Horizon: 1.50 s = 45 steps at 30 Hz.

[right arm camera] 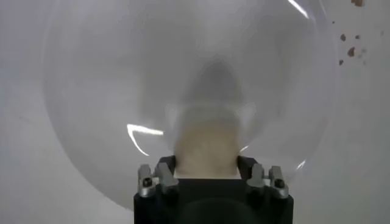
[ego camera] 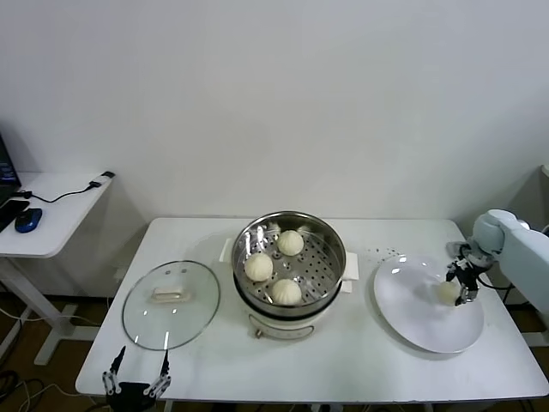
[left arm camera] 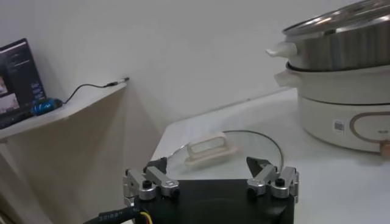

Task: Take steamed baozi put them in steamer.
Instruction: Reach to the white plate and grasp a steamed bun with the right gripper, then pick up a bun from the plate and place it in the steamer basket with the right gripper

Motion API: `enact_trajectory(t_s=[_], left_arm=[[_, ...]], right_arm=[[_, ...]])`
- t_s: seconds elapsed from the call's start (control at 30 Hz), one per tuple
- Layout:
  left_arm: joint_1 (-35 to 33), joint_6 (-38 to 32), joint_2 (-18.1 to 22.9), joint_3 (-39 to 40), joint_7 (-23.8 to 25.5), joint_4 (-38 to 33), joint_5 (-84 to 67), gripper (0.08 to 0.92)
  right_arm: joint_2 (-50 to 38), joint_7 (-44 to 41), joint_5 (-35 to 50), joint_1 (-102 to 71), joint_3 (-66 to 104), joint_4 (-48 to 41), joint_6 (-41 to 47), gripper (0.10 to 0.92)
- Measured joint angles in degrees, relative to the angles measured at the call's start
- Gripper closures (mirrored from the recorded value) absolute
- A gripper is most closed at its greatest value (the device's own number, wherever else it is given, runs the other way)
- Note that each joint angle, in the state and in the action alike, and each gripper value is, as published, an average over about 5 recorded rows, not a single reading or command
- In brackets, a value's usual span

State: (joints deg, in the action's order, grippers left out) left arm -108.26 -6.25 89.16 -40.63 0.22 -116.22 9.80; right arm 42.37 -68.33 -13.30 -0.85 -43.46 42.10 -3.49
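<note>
Left fingers: spread wide on the left gripper (ego camera: 136, 381), which waited at the table's near edge, just in front of the glass lid (ego camera: 171, 304).
Right fingers: closing around one bun (right arm camera: 206, 148) on the white plate (ego camera: 410, 312); the right gripper (ego camera: 458, 284) sat over the plate's right part.
Glass lid: lay flat on the table (ego camera: 360, 360), left of the steamer (ego camera: 289, 273).
Steamer: stood mid-table, between lid and plate, uncovered.
Steamed baozi (ego camera: 274, 267): three rested on the steamer's perforated tray; the fourth was on the plate, right of the steamer, between the right fingers.
Crumbs (ego camera: 386, 252): dark specks lay behind the plate, right of the steamer.
</note>
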Motion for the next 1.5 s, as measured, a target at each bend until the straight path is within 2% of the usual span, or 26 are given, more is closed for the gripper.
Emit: enact_trajectory(t_s=[0.27, 0.57, 0.77, 1.17, 1.5], left_arm=[[-0.2, -0.2, 0.0, -0.1, 0.0, 0.0, -0.1, 0.177], [-0.2, -0.6, 0.0, 0.6, 0.0, 0.1, -0.3, 0.177], [-0.7, -1.0, -0.2, 1.4, 0.3, -0.2, -0.3, 0.177], [-1.3, -2.3, -1.3, 3.1, 1.0, -1.1, -0.9, 0.177], [-0.9, -3.4, -2.2, 3.1, 0.9, -0.8, -2.0, 0.177]], right_arm=[[0.0, -0.1, 0.2, 0.1, 0.2, 0.0, -0.2, 0.451], [-1.2, 0.1, 6.3, 4.7, -5.0, 2.8, 2.2, 0.465], [-0.4, 0.9, 16.5, 15.1, -15.4, 6.8, 5.9, 0.463], [6.4, 5.2, 43.0, 38.4, -37.5, 18.0, 14.7, 0.449], [14.4, 10.5, 60.0, 47.8, -49.7, 25.6, 19.7, 0.449]])
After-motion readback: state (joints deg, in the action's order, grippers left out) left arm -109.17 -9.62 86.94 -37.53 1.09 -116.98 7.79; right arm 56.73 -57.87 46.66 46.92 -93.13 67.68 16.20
